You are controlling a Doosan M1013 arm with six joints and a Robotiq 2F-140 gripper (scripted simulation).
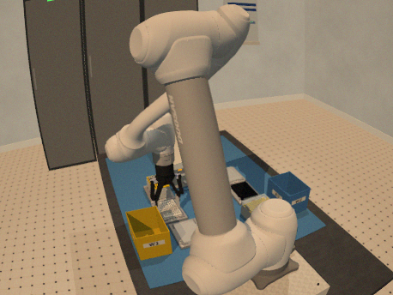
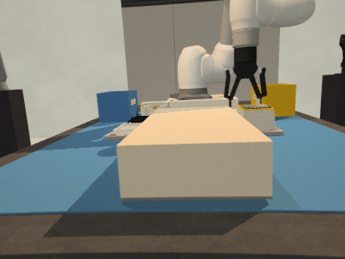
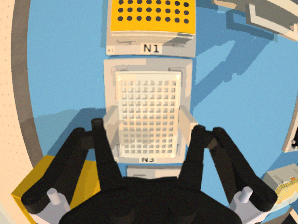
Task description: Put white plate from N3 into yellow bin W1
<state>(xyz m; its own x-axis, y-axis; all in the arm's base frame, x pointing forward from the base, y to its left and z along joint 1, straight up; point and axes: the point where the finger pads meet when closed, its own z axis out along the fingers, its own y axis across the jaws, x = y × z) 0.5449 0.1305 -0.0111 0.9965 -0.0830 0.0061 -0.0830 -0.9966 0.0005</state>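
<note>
The white plate (image 3: 148,112) is a gridded well plate. In the wrist view it sits between my gripper's (image 3: 148,163) two black fingers, which press on its long sides. My gripper is shut on it, just in front of the nest labelled N1 (image 3: 152,48). In the top view my gripper (image 1: 167,191) hangs straight down, a short way behind the yellow bin W1 (image 1: 148,231), which stands upright and looks empty. In the exterior view my gripper (image 2: 245,94) is left of the yellow bin (image 2: 279,99); the plate is hard to make out there.
A tall white tip rack with a yellow top stands in nest N1 beyond the white plate. A blue bin (image 1: 289,191) stands at the right, with a black plate (image 1: 244,190) and other nests near it. A large beige box (image 2: 196,150) sits on the blue mat.
</note>
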